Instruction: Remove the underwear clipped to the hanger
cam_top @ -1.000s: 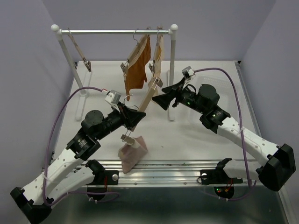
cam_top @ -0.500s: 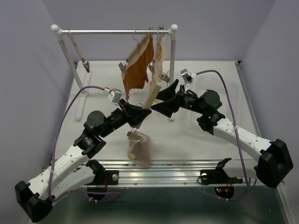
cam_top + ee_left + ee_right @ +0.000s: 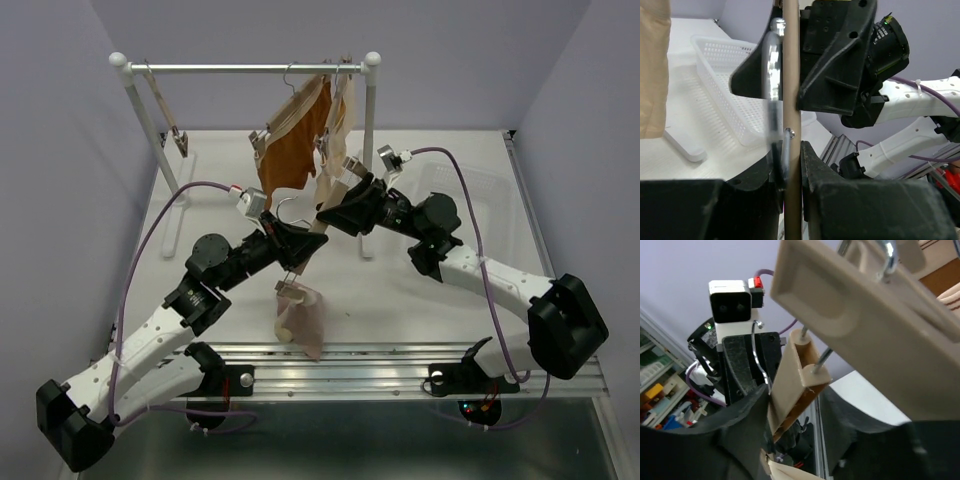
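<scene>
A wooden hanger (image 3: pixel 318 212) slants across the middle of the top view, and my left gripper (image 3: pixel 303 245) is shut on its bar (image 3: pixel 792 100). The pale pink underwear (image 3: pixel 300 318) hangs from the hanger's lower clip (image 3: pixel 287 291). My right gripper (image 3: pixel 333 208) straddles the upper end of the bar: its jaws are partly closed, one finger (image 3: pixel 742 427) against the bar and the other standing apart. The rust-brown underwear (image 3: pixel 288 150) and the beige underwear (image 3: pixel 341 118) hang from hangers on the rack's rail (image 3: pixel 240 68).
The rack's right post (image 3: pixel 369 150) stands just behind my right gripper. An empty hanger (image 3: pixel 168 110) hangs at the rail's left end. A white mesh basket (image 3: pixel 465 190) sits at the right. A metal rail (image 3: pixel 400 357) runs along the table's near edge.
My right gripper has moved left onto the upper end of the hanger's bar and its jaws have narrowed. My left gripper has carried the hanger and the pink underwear slightly up and right.
</scene>
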Available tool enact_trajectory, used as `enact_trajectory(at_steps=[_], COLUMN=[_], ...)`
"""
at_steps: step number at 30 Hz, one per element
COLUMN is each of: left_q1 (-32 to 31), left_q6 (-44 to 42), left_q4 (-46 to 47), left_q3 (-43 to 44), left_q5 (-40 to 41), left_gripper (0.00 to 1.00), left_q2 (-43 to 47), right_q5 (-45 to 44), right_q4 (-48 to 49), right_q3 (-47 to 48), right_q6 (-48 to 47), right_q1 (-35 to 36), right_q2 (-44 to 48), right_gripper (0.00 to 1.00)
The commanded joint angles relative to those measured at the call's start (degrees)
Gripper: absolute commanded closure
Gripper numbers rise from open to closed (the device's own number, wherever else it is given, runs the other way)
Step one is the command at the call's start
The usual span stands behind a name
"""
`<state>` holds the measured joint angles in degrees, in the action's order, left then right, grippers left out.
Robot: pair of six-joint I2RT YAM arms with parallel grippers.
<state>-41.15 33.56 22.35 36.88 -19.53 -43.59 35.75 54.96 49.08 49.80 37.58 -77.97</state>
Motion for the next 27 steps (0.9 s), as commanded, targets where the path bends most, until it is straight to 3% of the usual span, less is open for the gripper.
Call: enact_trajectory(at_steps=[1,2,3,4,6,7,9,10,12,13,20,27], left_q1=[-0.3,-0.3,-0.2,-0.2,-0.2,-0.2,-0.2,-0.2,-0.2,-0.2,-0.2,-0.2], left_q6=[0.3,0.4,0.5,0.5,1.1,1.1,1.3,1.4,1.6,1.7,0.8,0.5], left_q4=[5.5,5.5,5.5,5.5,5.3,4.7,3.2,2.8,1.6,0.7,-9.6,-16.4], left_q3=[0.5,0.4,0.2,-0.1,-0.5,-0.6,-0.8,-1.1,-1.5,-1.8,-2.3,-2.7], left_q5=[-1.7,-1.7,-1.5,-1.1,0.0,0.9,1.2,1.3,1.1,1.2,3.7,5.4], left_gripper=[1.0,1.0,1.0,1.0,1.0,0.9,0.55,0.33,0.06,0.01,0.01,0.01], left_q2=[0.3,0.4,0.6,1.0,1.6,2.0,2.4,2.8,3.3,3.9,8.7,12.1], right_q5=[0.3,0.3,-0.1,-0.8,-2.2,-3.3,-4.4,-5.3,-7.9,-8.5,-8.9,-4.5], right_q4=[9.9,10.3,10.6,10.1,8.7,8.0,6.6,6.0,4.1,3.5,-3.7,-4.2], right_q3=[1.7,1.5,1.1,0.8,0.2,0.1,-0.3,-1.0,-1.5,-1.8,0.0,1.8], right_q6=[3.8,4.0,3.9,3.7,2.8,1.9,1.0,0.6,-0.4,-1.1,-3.3,0.0], right_q1=[0.5,0.5,0.5,0.5,0.5,0.5,0.5,0.5,0.5,0.5,-0.8,-2.0], right_q2=[-0.2,-0.2,-0.1,0.4,1.1,1.8,2.6,3.6,4.5,4.8,6.4,4.2], right_gripper=[0.6,0.66,0.86,0.99,0.99,0.99,0.99,0.99,0.99,0.99,0.99,0.99])
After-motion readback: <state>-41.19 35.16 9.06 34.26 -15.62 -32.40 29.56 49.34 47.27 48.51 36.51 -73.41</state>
